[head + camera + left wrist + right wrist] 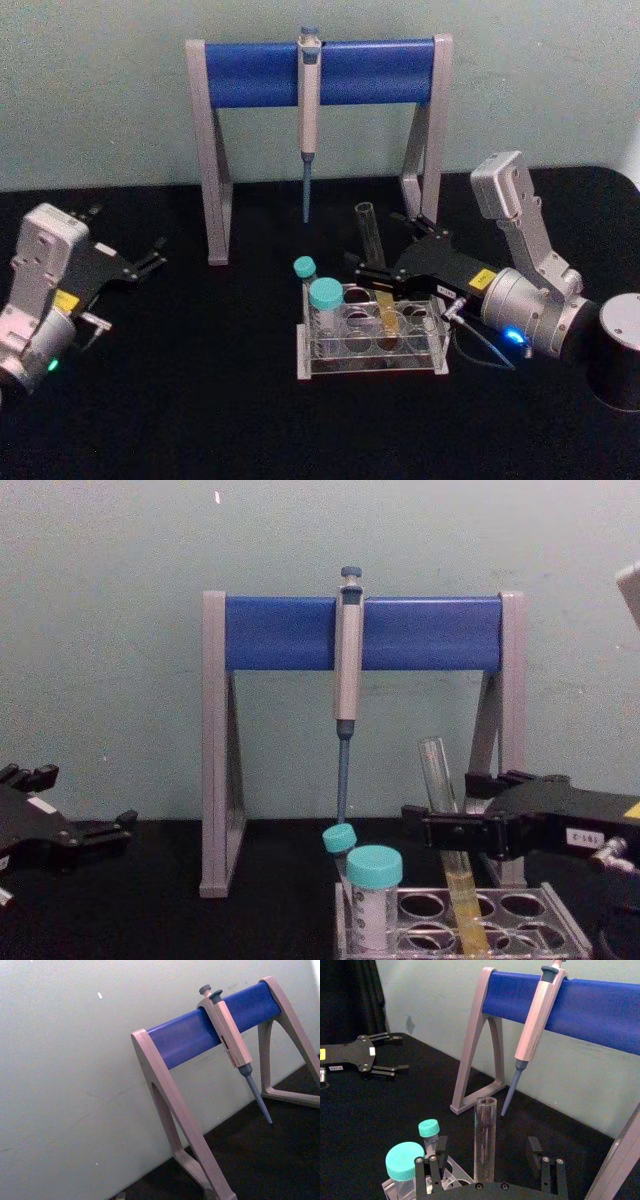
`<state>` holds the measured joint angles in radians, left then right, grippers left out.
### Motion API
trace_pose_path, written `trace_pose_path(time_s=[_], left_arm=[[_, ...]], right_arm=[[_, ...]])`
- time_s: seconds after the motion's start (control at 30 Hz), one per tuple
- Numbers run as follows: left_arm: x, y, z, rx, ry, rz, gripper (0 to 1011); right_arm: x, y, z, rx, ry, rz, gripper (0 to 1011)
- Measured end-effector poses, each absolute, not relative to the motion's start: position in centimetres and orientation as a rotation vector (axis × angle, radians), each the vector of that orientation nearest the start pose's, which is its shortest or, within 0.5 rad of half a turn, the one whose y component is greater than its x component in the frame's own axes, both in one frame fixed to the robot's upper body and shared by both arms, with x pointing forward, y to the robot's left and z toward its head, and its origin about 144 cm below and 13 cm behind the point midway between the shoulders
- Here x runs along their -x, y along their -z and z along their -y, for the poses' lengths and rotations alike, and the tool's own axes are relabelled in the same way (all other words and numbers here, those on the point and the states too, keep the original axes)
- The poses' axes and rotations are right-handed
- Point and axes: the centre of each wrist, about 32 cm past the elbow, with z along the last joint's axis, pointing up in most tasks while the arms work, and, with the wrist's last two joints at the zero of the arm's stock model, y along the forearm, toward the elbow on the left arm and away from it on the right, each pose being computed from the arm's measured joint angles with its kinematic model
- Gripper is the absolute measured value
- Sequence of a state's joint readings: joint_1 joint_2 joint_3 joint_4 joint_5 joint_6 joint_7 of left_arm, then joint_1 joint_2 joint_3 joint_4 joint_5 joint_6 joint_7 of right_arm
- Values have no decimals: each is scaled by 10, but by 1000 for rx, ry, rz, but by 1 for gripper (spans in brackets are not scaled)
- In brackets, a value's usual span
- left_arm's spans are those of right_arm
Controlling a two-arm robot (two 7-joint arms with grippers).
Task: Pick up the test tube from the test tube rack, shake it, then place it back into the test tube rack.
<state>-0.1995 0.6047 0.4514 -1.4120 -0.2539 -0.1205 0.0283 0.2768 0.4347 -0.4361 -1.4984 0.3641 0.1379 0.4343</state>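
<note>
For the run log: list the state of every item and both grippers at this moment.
test tube: uncapped, leaning in its rack hole, yellow liquid in its lower part.
test tube rack: level, holding the tube and vials.
right gripper: open, fingers either side of the tube, not touching it.
left gripper: open, parked at the left, holding nothing.
large vial: capped, upright in the rack.
small vial: capped, behind the large one.
pipette: hanging on its stand.
</note>
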Motion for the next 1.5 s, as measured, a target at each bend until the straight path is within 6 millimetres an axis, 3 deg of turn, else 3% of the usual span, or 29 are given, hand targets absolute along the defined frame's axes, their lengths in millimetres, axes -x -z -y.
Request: trace_pose_path(time_s=[0.3, 0.47, 1.2, 1.5], left_arm=[[-489, -1140, -310, -304, -1248, 285, 1002], [-489, -1140, -310, -304, -1248, 285, 1001], [-489, -1140, -310, -304, -1248, 285, 1001], [-489, -1140, -310, -304, -1248, 285, 1001]], right_arm=[[-512, -1184, 238, 192, 786, 4, 1000], [-512, -1184, 238, 192, 786, 4, 924], [-511, -1184, 238, 192, 786, 5, 233], [-511, -1184, 238, 192, 786, 5, 216]])
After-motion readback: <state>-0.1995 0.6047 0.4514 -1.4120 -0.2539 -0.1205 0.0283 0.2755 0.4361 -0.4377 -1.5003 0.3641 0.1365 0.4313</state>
